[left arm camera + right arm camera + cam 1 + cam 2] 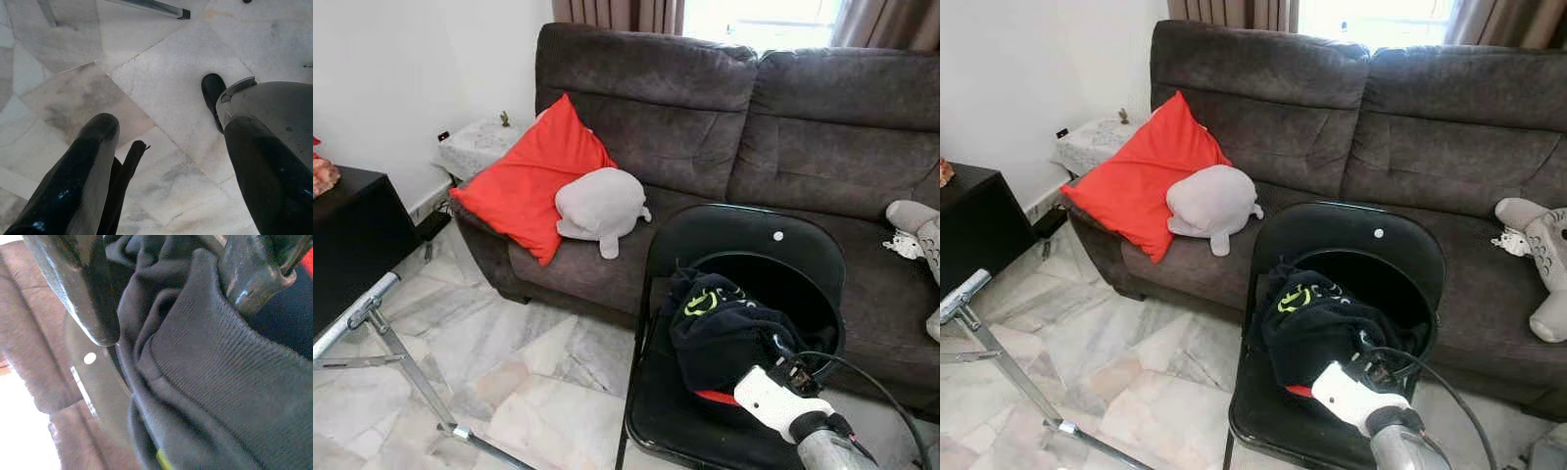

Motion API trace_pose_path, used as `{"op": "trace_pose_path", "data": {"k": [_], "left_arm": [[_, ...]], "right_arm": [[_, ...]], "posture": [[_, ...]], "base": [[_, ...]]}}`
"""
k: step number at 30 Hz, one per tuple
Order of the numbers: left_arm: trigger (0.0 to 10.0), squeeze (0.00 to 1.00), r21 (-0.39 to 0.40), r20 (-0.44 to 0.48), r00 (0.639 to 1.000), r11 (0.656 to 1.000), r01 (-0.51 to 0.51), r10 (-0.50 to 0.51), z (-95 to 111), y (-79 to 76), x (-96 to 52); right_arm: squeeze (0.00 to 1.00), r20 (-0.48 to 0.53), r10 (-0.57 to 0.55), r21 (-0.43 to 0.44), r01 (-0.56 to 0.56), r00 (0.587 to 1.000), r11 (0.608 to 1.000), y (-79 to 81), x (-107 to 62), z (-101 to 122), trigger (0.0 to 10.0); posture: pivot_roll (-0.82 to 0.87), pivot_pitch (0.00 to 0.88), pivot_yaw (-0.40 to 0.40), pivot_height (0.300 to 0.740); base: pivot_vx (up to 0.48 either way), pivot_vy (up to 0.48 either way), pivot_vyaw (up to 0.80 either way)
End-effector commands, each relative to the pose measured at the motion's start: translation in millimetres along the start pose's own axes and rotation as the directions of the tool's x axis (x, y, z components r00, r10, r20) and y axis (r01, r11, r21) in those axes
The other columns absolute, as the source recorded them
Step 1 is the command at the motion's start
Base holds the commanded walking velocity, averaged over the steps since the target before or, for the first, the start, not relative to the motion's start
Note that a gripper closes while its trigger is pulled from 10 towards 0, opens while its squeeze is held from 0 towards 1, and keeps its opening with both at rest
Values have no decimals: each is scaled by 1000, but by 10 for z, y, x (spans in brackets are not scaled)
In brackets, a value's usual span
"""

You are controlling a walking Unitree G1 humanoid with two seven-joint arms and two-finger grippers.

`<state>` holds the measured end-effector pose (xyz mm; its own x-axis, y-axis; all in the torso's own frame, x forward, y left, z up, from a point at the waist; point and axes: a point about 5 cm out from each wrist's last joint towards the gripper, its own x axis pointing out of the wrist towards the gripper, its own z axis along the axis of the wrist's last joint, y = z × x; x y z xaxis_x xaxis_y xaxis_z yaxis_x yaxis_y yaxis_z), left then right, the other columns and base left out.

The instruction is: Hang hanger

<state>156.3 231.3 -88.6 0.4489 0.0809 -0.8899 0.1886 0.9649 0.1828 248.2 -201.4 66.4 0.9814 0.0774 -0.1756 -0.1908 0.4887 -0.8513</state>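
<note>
The right tool (166, 289) has its fingers spread, pressed into the dark garment (729, 338) in and over the bin on the black chair (744, 245). The left tool (171, 161) hangs spread wide above the floor (161, 83), holding nothing.

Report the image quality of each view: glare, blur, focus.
Eye views: sharp, but the window behind the sofa is blown out white. Left wrist view: floor crisp, left gripper near. Right wrist view: dark garment soft, too close; bright corner overexposed.

dark garment (724, 333) | crumpled heap, lime logo up | in and over rim of black bin on chair (754, 240) seat
</note>
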Motion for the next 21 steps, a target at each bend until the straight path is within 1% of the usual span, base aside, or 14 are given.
{"op": "trace_pose_path", "data": {"k": [1, 10, 14, 17, 19, 21], "left_arm": [[10000, 0, 8, -13, 1000, 1000, -4, 4, -19, 14, -3], [10000, 0, 11, -14, 1000, 1000, -4, 5, -22, 17, -3], [10000, 0, 16, -14, 1000, 1000, -4, 5, -25, 20, -4], [10000, 0, 16, -14, 1000, 1000, -5, 6, -27, 21, -5], [10000, 0, 15, -14, 1000, 1000, -6, 6, -28, 20, -5], [10000, 0, 12, -14, 1000, 1000, -7, 8, -27, 20, -4]], "right_arm": [[0, 36, -29, -6, 29, 999, 1000, -23, 25, 34, 10000], [0, 51, -56, -17, 57, 997, 998, -6, 45, 17, 10000], [0, 66, -158, 85, 152, 985, 985, -107, 84, 55, 10000], [0, 78, -137, 113, 128, 987, 985, -75, 115, 58, 10000], [0, 47, -105, 191, 94, 993, 977, -16, 148, 27, 10000], [0, 49, -102, 245, 87, 994, 966, -1, 179, 24, 10000]], "posture": [[-53, 0, 48, 740], [-54, 0, 48, 740], [-56, 0, 54, 740], [-53, 0, 53, 740], [-48, 0, 51, 740], [-43, 0, 48, 740]], "base": [[0, 0, 0], [0, 0, 0], [0, 0, 0], [0, 0, 0], [0, 0, 0], [0, 0, 0]]}}
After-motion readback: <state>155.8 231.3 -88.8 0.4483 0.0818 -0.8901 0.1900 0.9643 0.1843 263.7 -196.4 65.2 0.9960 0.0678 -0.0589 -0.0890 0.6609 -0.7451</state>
